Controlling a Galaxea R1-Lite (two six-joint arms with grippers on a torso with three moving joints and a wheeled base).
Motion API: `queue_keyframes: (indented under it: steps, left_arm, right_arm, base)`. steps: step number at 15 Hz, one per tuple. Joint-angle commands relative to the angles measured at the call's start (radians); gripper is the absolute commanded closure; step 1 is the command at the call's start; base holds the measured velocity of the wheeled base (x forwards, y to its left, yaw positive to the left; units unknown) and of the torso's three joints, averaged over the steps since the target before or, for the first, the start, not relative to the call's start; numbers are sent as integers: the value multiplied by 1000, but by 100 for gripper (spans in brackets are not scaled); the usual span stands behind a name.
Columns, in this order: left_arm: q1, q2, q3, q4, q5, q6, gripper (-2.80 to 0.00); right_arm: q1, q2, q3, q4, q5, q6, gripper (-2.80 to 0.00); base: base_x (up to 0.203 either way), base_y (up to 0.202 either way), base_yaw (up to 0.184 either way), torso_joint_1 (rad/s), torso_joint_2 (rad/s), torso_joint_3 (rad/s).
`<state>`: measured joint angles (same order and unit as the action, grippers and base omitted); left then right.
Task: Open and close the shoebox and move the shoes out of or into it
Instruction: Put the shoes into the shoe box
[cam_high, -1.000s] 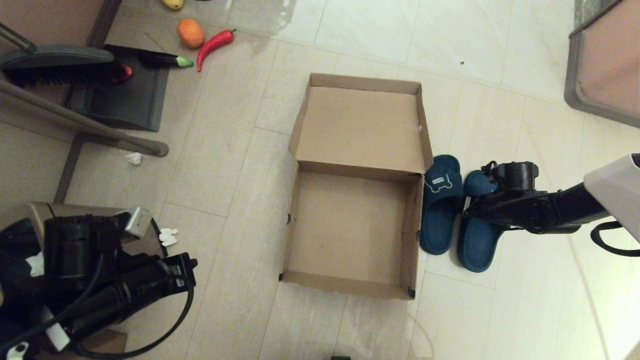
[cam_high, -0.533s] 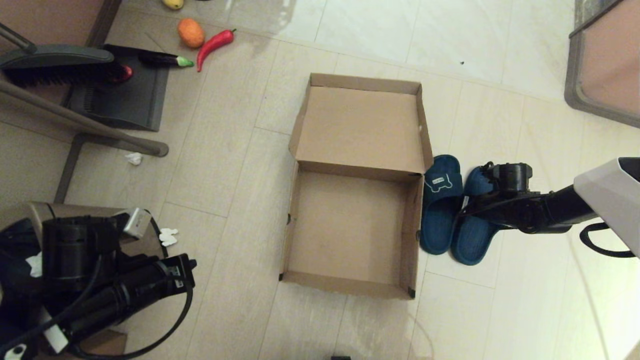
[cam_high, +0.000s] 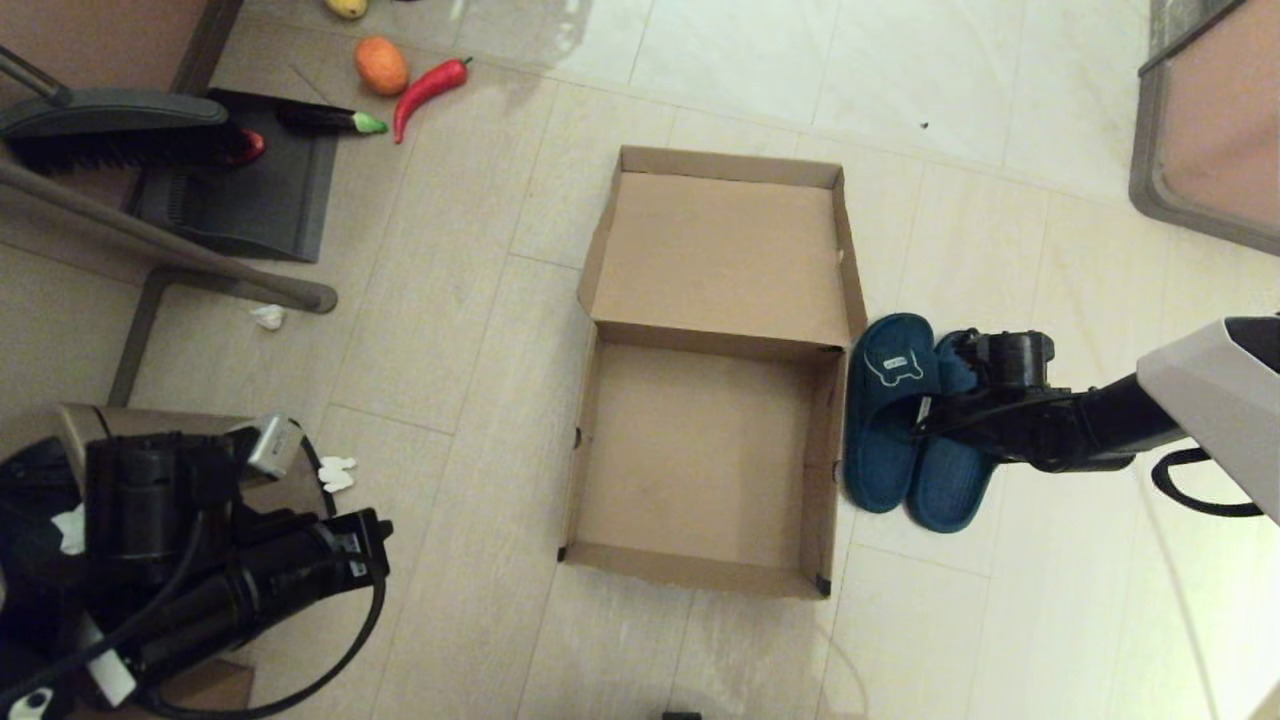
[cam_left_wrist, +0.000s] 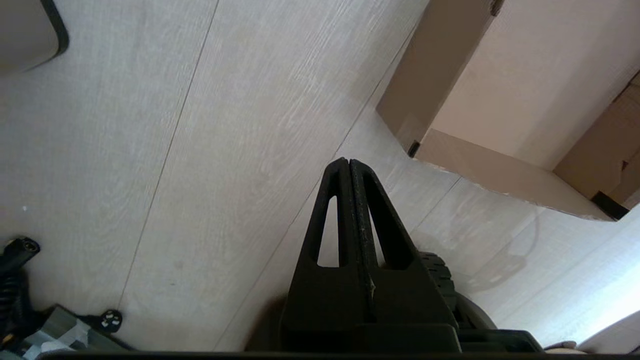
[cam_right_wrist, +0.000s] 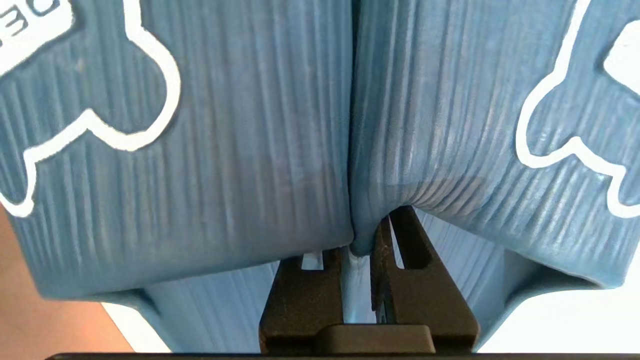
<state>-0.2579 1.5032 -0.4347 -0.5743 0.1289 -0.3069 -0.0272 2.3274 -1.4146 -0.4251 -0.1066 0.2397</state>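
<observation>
Your right gripper (cam_right_wrist: 361, 240) pinches the shoes (cam_high: 905, 420) where the inner edges of their two ribbed, rubbery teal straps press together, each strap carrying a white bone outline. Both slippers sit just beside the right wall of the shoebox (cam_high: 700, 560), a plain brown cardboard tray with its hinged lid laid flat open. Your left gripper (cam_left_wrist: 348, 167), fingers pressed together, is parked over pale wood-grain floor near the box's corner. A red chili (cam_high: 428, 90) and an orange fruit (cam_high: 381, 65) lie close together.
</observation>
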Motion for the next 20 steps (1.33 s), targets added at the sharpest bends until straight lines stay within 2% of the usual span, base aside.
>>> queue_keyframes:
  steps: [1,5,10,13,16,17,20]
  left_arm:
    - [-1,-3,5,-4,1,-3,0]
    - [0,2,-1,-6,-2,-5,0]
    - [-4,0,11,-7,-8,-6,0]
    - [-4,2,20,-7,-8,-3,0]
    - [-21,17,12,-7,-8,1,0]
    - [-23,28,11,-7,-9,4,0]
    - [-27,55,-7,-9,-8,12,0]
  right_arm:
    - [13,-23,24,2,-3,12,0]
    - [43,-169,141,7,-4,32,0]
    - [97,-526,393,66,-21,21,0]
    - [150,-712,465,163,-28,22,0]
    - [188,-839,481,290,-31,29,0]
    - [212,-867,482,316,-31,34,0]
    - [400,-905,482,395,-47,62,0]
  base:
    - [0,0,0,0,0,0]
    - [0,0,0,0,0,0]
    - [0,0,0,0,0,0]
    - [0,0,0,0,0,0]
    - [0,0,0,0,0,0]
    - [0,0,0,0,0,0]
    - [0,0,0,0,0,0]
